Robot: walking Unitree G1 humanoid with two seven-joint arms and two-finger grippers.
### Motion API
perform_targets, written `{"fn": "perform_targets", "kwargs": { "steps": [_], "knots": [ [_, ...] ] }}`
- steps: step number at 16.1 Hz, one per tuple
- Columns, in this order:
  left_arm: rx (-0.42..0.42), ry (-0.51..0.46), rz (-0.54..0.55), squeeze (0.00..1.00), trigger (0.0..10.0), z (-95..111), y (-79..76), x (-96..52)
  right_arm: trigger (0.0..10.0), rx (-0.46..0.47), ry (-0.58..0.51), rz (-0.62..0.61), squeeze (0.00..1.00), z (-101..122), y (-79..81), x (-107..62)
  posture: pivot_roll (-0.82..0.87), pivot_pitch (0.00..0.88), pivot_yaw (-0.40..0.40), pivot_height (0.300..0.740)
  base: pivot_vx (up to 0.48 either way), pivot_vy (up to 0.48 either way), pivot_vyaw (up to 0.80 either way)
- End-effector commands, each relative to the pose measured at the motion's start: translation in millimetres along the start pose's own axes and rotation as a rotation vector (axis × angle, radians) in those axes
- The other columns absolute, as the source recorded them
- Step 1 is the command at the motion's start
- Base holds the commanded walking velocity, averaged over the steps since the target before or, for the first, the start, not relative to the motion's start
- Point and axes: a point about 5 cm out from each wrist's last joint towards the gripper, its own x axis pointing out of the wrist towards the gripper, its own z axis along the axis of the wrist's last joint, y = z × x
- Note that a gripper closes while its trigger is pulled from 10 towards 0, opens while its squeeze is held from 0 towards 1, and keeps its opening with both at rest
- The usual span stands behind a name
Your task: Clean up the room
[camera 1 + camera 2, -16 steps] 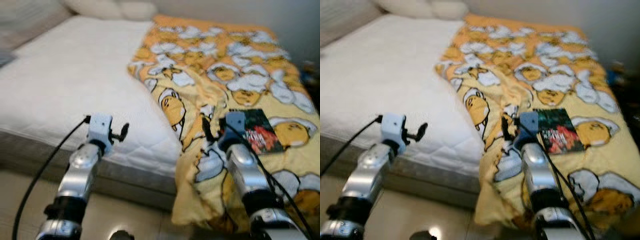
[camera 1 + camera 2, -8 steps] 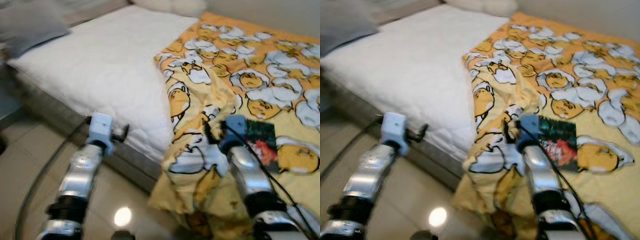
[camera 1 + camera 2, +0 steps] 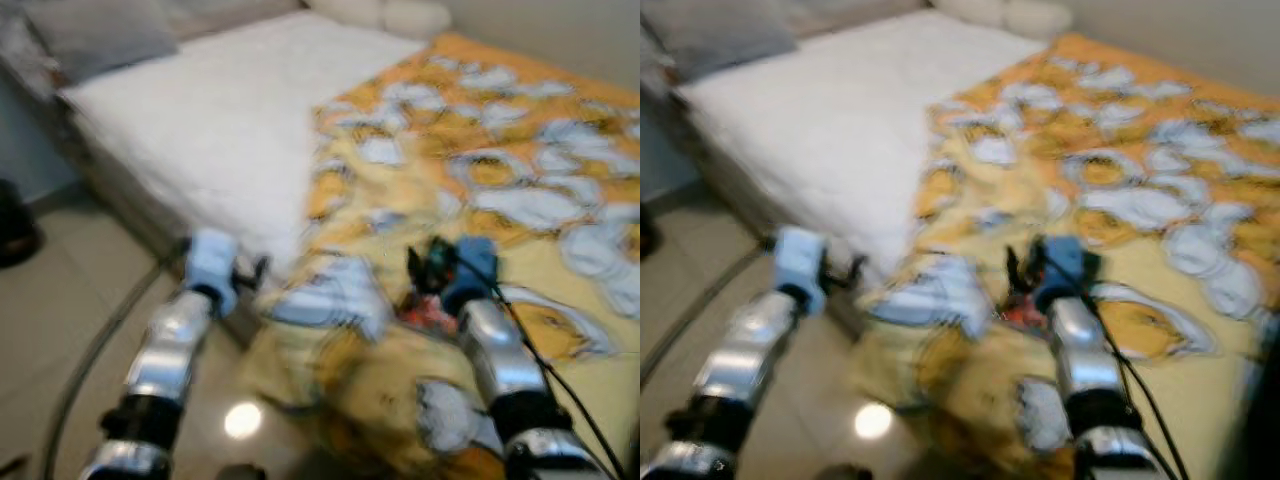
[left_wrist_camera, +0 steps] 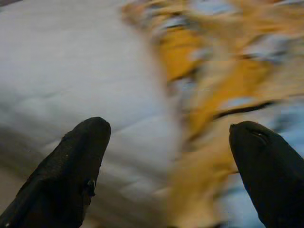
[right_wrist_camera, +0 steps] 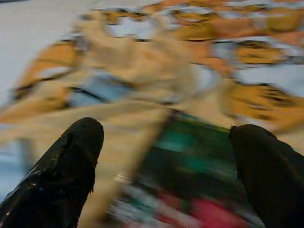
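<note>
Frames motion-blurred. One dark green-and-red glossy booklet (image 5: 190,180) on the one yellow cartoon-print blanket (image 3: 520,170), under the right pincer (image 5: 166,161), fingers spread wide. Left pincer (image 4: 166,156) likewise agape over the white quilted mattress (image 3: 220,110) edge. Grey pillow (image 3: 100,30) at 10 o'clock.

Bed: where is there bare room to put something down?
The white mattress, between the grey pillow and the yellow blanket, looks bare. The blanket's near edge is rumpled, with a book lying under the right gripper.
</note>
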Motion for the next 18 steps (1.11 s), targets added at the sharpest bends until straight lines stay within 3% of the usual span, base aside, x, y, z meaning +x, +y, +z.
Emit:
{"fn": "perform_targets", "kwargs": {
  "steps": [1, 2, 3, 9, 13, 14, 15, 18],
  "knots": [
    [0.024, 0.000, 0.022, 0.01, 10.0, 0.8, 10.4, -2.8, 10.0, 0.037, 0.006, 0.026, 0.00, -0.2, 5.7, 0.7, 0.02, 0.000, -0.016, 0.740, 0.000, 0.000, 0.00],
    [0.028, 0.003, 0.012, 0.01, 10.0, 0.3, 10.0, -3.0, 10.0, 0.037, 0.005, 0.028, 0.09, -0.2, 5.9, 0.6, 0.02, 0.000, -0.016, 0.740, 0.000, 0.000, 0.00],
    [0.035, 0.008, -0.014, 0.01, 10.0, -0.7, 8.1, -3.7, 10.0, 0.032, 0.014, 0.023, 1.00, -1.7, 4.4, 0.1, 0.02, 0.000, -0.016, 0.740, 0.000, 0.000, 0.00],
    [0.124, 0.048, -0.298, 0.02, 10.0, -6.5, -12.9, -12.4, 10.0, 0.123, 0.145, -0.046, 1.00, -12.8, -12.1, 2.3, 0.02, 0.000, -0.016, 0.740, 0.000, 0.000, 0.00],
    [0.157, 0.103, -0.528, 0.02, 10.0, -10.2, -22.8, -24.3, 10.0, 0.339, 0.214, -0.087, 1.00, -16.6, -20.1, 8.8, 0.03, 0.000, -0.015, 0.740, 0.000, 0.000, 0.00],
    [0.160, 0.116, -0.588, 0.01, 10.0, -10.3, -24.9, -27.3, 10.0, 0.389, 0.232, -0.092, 0.45, -18.9, -21.5, 9.9, 0.04, 0.000, -0.010, 0.740, 0.000, 0.000, 0.00],
    [0.168, 0.125, -0.623, 0.02, 10.0, -10.2, -25.2, -29.4, 10.0, 0.432, 0.242, -0.100, 0.00, -20.5, -22.9, 10.7, 0.04, 0.000, -0.003, 0.740, 0.000, 0.000, 0.00],
    [0.175, 0.148, -0.648, 0.02, 10.0, -11.0, -23.7, -33.7, 10.0, 0.518, 0.303, -0.099, 0.00, -30.0, -24.5, 8.7, 0.04, 0.000, 0.009, 0.740, 0.000, 0.000, 0.00]
  ]
}}
